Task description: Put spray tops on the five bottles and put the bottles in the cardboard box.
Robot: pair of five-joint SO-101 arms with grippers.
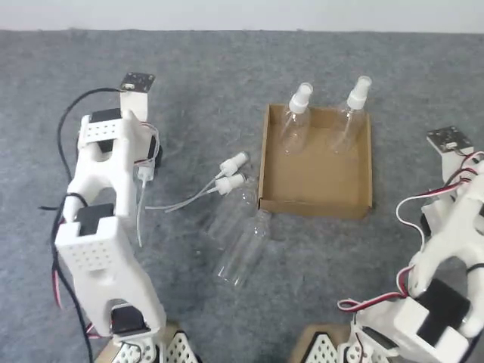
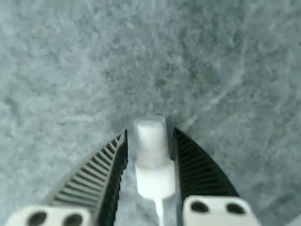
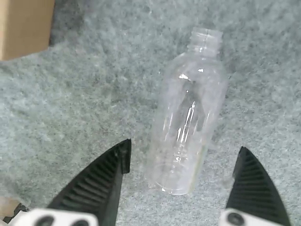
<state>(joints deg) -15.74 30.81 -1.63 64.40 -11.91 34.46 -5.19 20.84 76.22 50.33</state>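
Note:
My left gripper is closing on a white spray top, held down at the grey carpet; its thin tube trails back towards me. My right gripper is open over a clear uncapped bottle lying on the carpet, not touching it. The cardboard box holds two bottles with spray tops. Two more open bottles lie left of the box's front, with two loose spray tops by their far ends.
The box corner lies left of the bottle in the right wrist view. My right arm is folded at the right edge of the high view. Grey carpet covers the whole table.

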